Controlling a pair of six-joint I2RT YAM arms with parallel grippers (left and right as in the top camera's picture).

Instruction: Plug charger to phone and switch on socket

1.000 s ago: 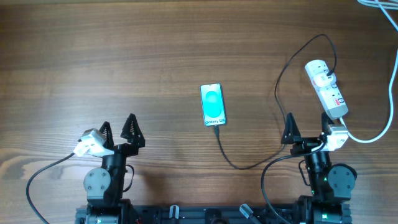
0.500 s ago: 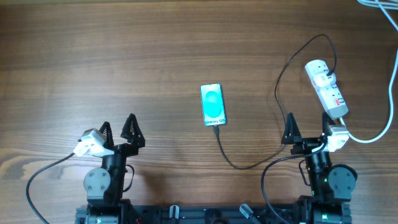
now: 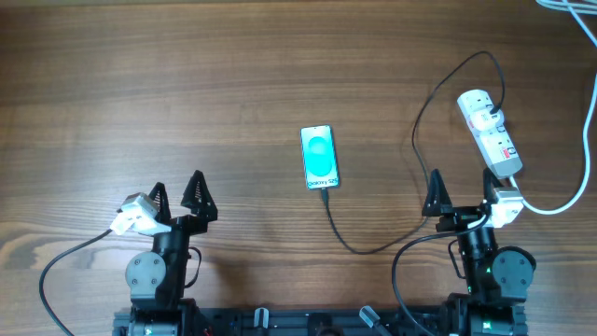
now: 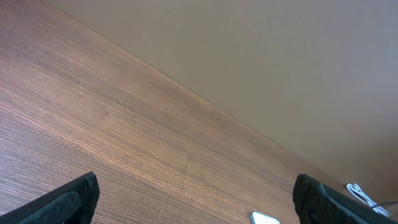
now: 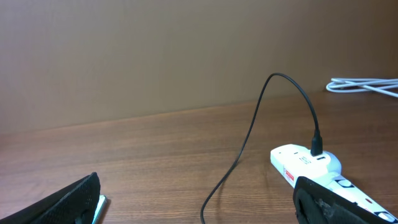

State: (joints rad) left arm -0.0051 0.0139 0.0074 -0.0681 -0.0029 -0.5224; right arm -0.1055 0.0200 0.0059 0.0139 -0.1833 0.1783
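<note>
Wood (image 3: 187, 84) open before my left pincer (image 3: 177, 190) | one phone (image 3: 319, 157), one charger (image 3: 347, 241), one socket (image 3: 489, 133) by my right pincer (image 3: 461, 197) | both wide.

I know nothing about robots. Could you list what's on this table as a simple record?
phone: lies flat mid-table, screen lit turquoise
charger: black cable running from the socket, tip at the phone's near edge; whether it is plugged in, cannot tell
socket: white strip at far right; switch position too small to tell
left gripper: open, empty
right gripper: open, empty
</note>
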